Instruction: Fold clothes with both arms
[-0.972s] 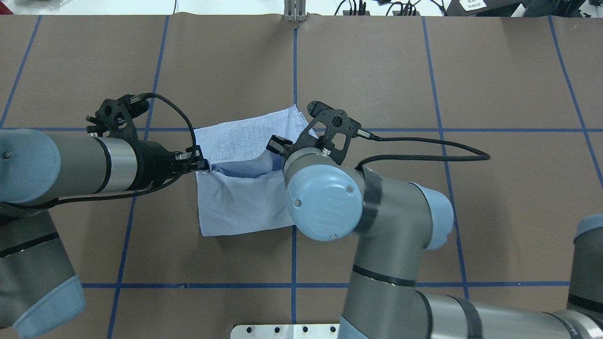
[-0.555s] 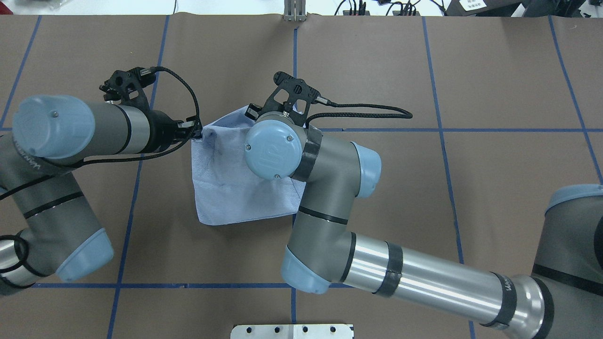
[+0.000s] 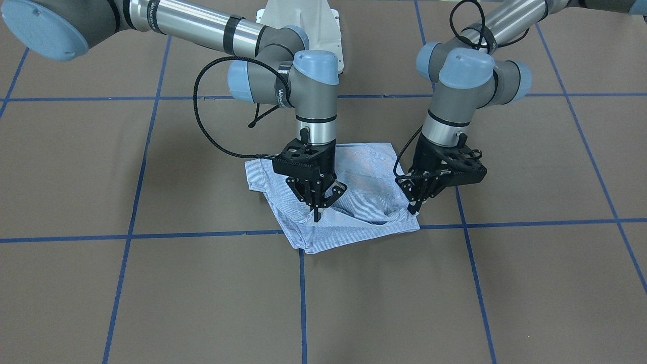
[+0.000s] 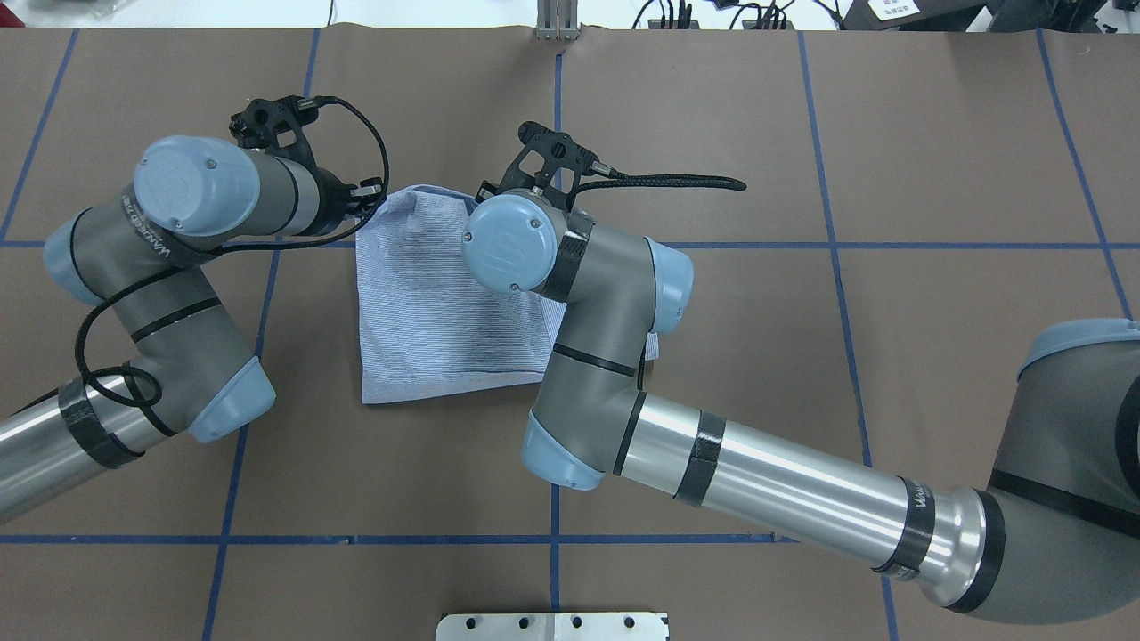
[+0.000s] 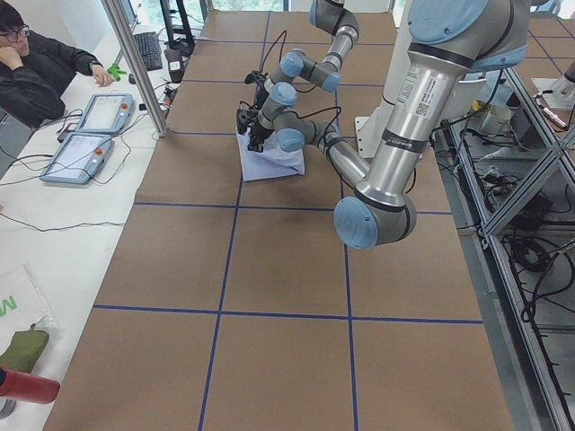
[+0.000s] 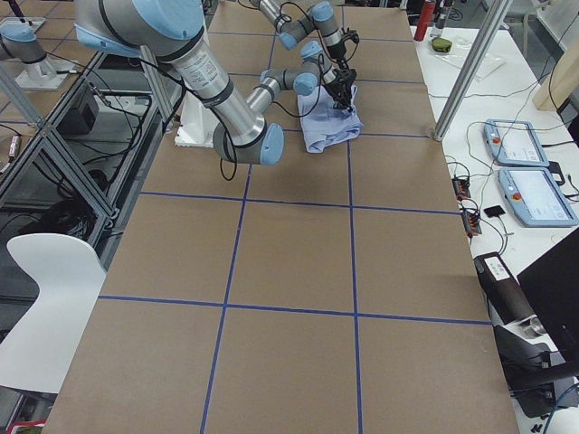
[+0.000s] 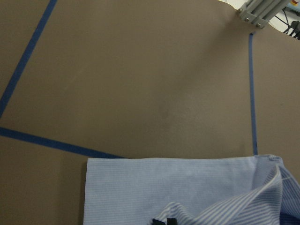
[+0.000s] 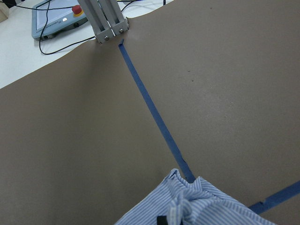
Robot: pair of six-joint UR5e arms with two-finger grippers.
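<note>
Beneath both claws, on the brown table (image 4: 891,133):

1. One shirt (image 4: 427,303), blue-and-white striped, folded to a rough rectangle. It spreads from the claws back toward the robot's base.
2. The left gripper (image 3: 412,207) has its fingers closed on the shirt corner directly under its tips.
3. The right gripper (image 3: 316,216) has its fingers pinched together on a bunched ridge of cloth just below it.
4. Between the two claws the held edge sags and puckers.

Step judged: laying the carried layer down to finish a fold.

Handling advice: draw the claws slightly apart to take up the sag. Lower both level and together. Set the held edge square on the layer beneath, then release both at once. Lift straight up so that no cloth drags.

Markings: white lettering runs along the right arm (image 4: 784,499) and the left arm (image 4: 147,236), too small to read with certainty. No neck label shows on the shirt. The blue tape lines (image 4: 935,246) near the claws carry no writing.
</note>
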